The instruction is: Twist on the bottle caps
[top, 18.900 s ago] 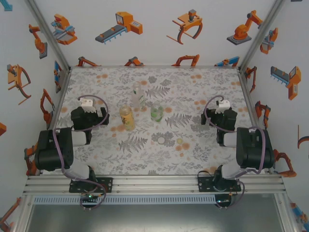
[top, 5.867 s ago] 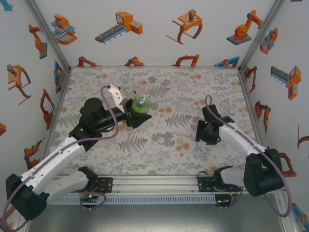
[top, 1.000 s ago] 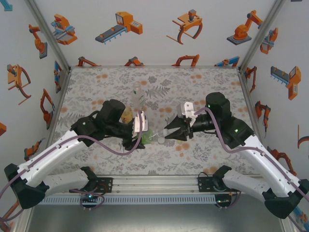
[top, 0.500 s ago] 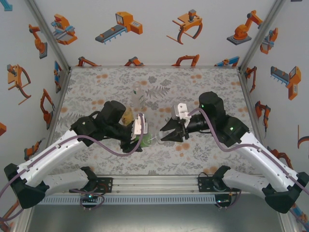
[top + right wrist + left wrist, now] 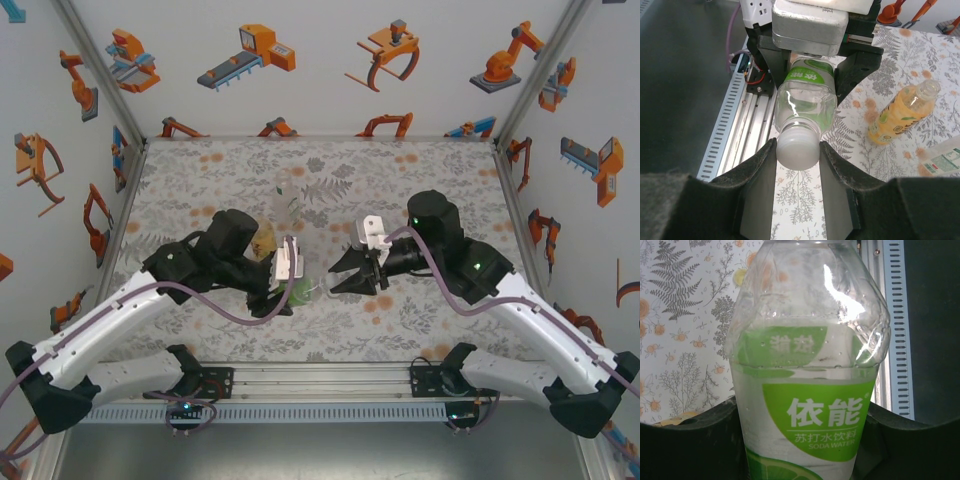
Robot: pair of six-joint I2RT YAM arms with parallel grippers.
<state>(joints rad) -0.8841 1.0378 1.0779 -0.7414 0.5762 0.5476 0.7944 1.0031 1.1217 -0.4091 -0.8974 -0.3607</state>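
Observation:
The short green bottle (image 5: 303, 291) is held tilted above the table between my two grippers. My left gripper (image 5: 289, 293) is shut on its labelled body (image 5: 805, 405), a dark finger (image 5: 690, 440) on each side. My right gripper (image 5: 798, 153) is shut on the white cap (image 5: 798, 144), which sits on the bottle's neck. The amber-yellow bottle (image 5: 900, 112) stands on the table with its neck uncapped, partly hidden behind my left arm in the top view (image 5: 265, 240). The slim clear bottle (image 5: 285, 195) stands just beyond it.
The flowered table (image 5: 400, 180) runs back to the white walls. An aluminium rail (image 5: 320, 378) lines the near edge below the bottle. My two forearms cross the middle of the table from the left and the right.
My right arm has risen and moved in toward the middle, and its gripper has closed on the cap. The left arm and the green bottle have risen too.

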